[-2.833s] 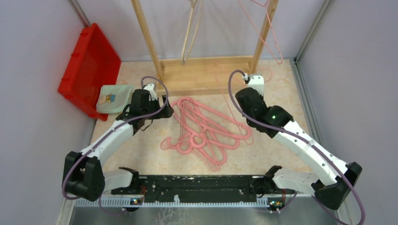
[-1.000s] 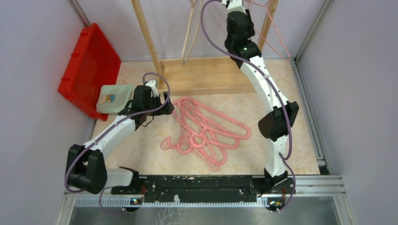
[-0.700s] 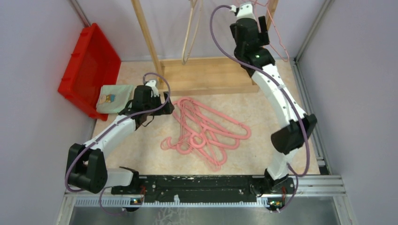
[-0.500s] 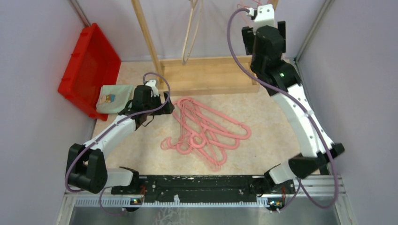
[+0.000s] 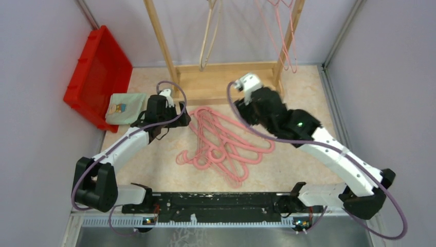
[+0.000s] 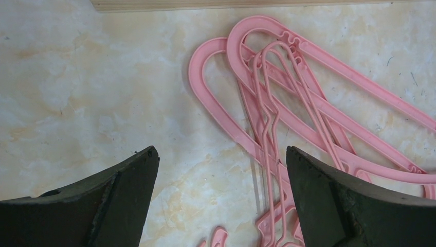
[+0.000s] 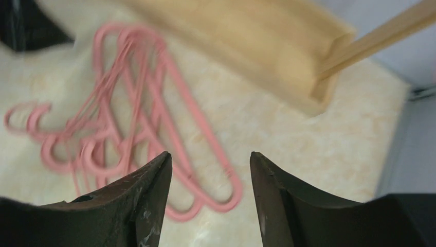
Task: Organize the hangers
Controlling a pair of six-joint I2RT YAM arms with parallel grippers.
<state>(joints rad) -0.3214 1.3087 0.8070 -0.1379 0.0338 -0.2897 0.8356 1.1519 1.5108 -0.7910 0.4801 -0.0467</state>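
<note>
Change since half a second ago: right arm (image 5: 329, 149) is down from the rack (image 5: 221, 77) top and now reaches high over the tabletop (image 5: 154, 164), wrist above the far right edge of the pile (image 5: 226, 144). Left arm (image 5: 123, 146) unmoved. Pile unmoved.

Rack: thin pink hangers (image 5: 284, 36) hang by the right post. Beige hanger (image 5: 208, 36) hangs nearer the left post.

Right gripper (image 7: 210, 154): jaws moderately apart, nothing between them. Its view is blurred. Below it the pile's looped ends and the rack's base board; no contact seen.

Left gripper (image 6: 220, 152): jaws wide, empty. It hangs over the pile's left end, where two thick rounded shoulders and a thin hanger overlap. Right finger sits above the pile, left finger above bare tabletop. Neither touches.

Pile: thick and thin pink hangers tangled flat mid-tabletop, just in front of the rack base, between the two grippers.

Red bin (image 5: 97, 67) leans at the left wall; a cloth (image 5: 126, 108) lies at its lower edge, beside the left wrist.
</note>
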